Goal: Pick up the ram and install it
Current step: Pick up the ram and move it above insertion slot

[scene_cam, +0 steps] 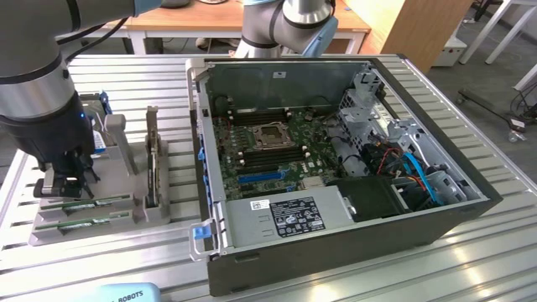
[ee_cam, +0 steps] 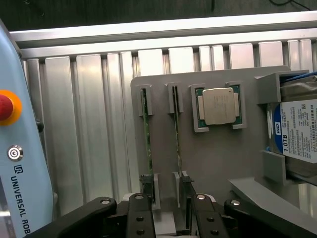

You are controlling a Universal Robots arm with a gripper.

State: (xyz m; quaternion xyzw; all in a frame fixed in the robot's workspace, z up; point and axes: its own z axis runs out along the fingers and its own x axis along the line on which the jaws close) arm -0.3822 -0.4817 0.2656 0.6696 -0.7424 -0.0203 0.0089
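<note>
On the bench (scene_cam: 50,270), at the exterior view's left, the pincer (scene_cam: 65,185) hangs part open and empty, just above two rams (ee_cam: 147,139) standing on edge in a grey holder (ee_cam: 223,158). Neither looks lifted yet; pick-up and install into the open computer (scene_cam: 336,251) both remain.

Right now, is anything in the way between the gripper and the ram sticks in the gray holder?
Nothing visible does. The gripper hangs open just above one end of the two ram sticks, which stand on edge in the gray holder, with no object between them.
</note>
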